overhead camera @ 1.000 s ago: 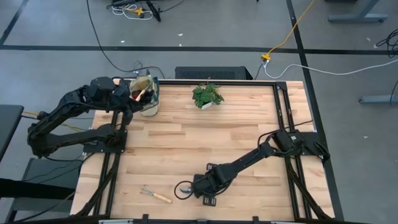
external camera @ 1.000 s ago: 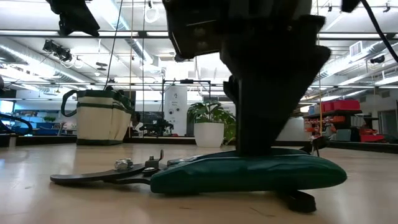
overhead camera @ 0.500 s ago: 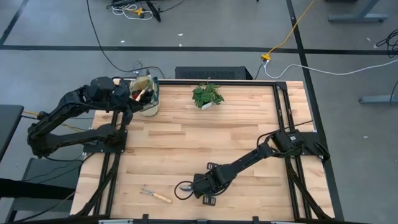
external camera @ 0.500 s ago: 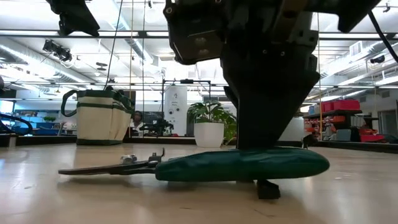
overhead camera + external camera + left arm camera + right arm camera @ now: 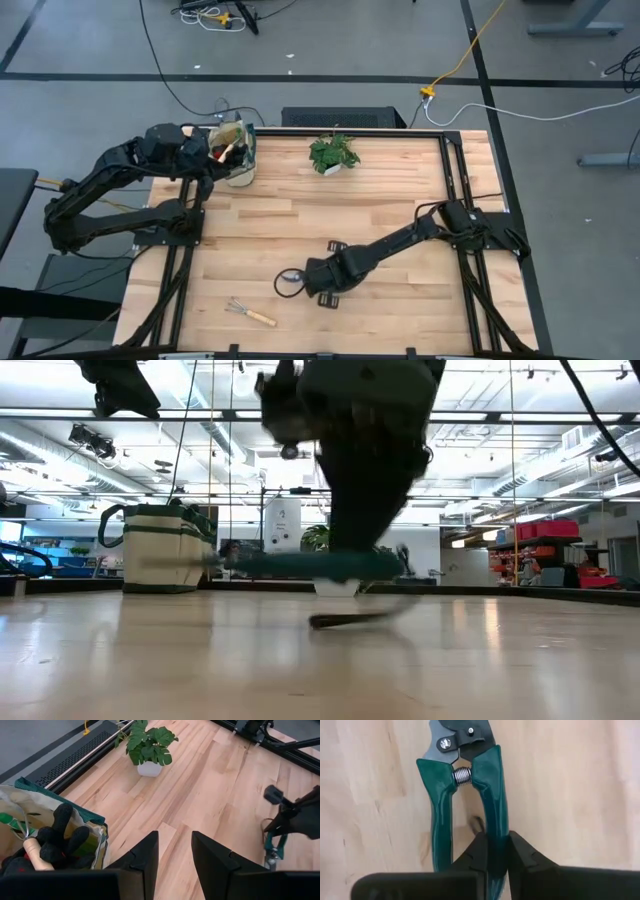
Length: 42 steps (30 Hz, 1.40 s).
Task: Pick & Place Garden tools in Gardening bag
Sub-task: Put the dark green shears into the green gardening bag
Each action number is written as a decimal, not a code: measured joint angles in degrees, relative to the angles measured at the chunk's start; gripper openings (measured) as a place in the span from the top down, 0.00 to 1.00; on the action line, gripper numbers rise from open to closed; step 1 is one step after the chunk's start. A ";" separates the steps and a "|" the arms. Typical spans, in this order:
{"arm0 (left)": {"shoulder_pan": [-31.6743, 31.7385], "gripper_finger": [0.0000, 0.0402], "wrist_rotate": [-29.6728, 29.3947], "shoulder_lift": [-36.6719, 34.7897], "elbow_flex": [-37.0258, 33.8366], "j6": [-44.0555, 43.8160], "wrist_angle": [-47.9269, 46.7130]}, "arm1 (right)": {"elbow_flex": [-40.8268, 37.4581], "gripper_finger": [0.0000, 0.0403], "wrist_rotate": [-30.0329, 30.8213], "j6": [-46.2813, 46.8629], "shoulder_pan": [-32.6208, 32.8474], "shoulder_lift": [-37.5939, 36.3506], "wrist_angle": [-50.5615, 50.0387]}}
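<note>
My right gripper [image 5: 316, 279] is shut on the teal-handled pruning shears [image 5: 440, 805], which hang above the table's near middle; they also show in the low view [image 5: 300, 563]. The beige gardening bag [image 5: 240, 155] stands at the far left corner, with black gloves [image 5: 65, 837] and a wooden handle [image 5: 35, 855] inside. My left gripper [image 5: 175, 855] is open and empty, hovering beside the bag. A small wooden-handled hand rake [image 5: 249, 313] lies flat near the front left. My right gripper pinches one of the shears' two teal handles [image 5: 495, 815] between its two fingers, toward the handle's free end. The fingers point down across that handle. The other handle and the blades stick out free. The shears hang about level, clear of the table.
A leafy plant in a white pot [image 5: 333, 153] stands at the far middle of the table. Black rails run along the left [image 5: 165, 270] and right [image 5: 470, 280] sides. Bare wood lies between the shears and the bag.
My right gripper has risen and gone a little toward the table's far and left edges, toward the bag. The shears, which lay on the table a second ago, are now lifted clear and carried along, still about level.
</note>
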 joint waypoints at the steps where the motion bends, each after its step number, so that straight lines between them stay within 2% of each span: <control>1: 0.00 0.70 0.00 0.02 0.00 -0.02 0.00 | 0.00 0.93 0.87 -0.27 -0.29 -0.56 -0.11; 16: 0.00 0.70 0.01 0.01 0.00 0.02 1.45 | 0.00 0.93 18.10 -6.91 -6.50 -12.27 2.36; 23: 0.00 0.70 0.04 0.02 0.00 0.55 5.57 | 0.00 0.93 24.48 -14.94 -9.15 -16.42 11.30; 26: 0.02 0.70 2.32 0.01 0.00 2.07 8.15 | 0.00 0.93 25.10 -19.30 -10.44 -17.20 16.76; 32: -0.02 0.70 13.38 0.04 -0.02 3.39 16.91 | 0.02 0.93 24.99 -27.67 -13.40 -17.37 27.04; 42: 0.00 0.70 13.94 -0.01 -1.44 2.69 24.79 | 0.02 0.93 24.92 -33.46 -17.54 -17.37 40.05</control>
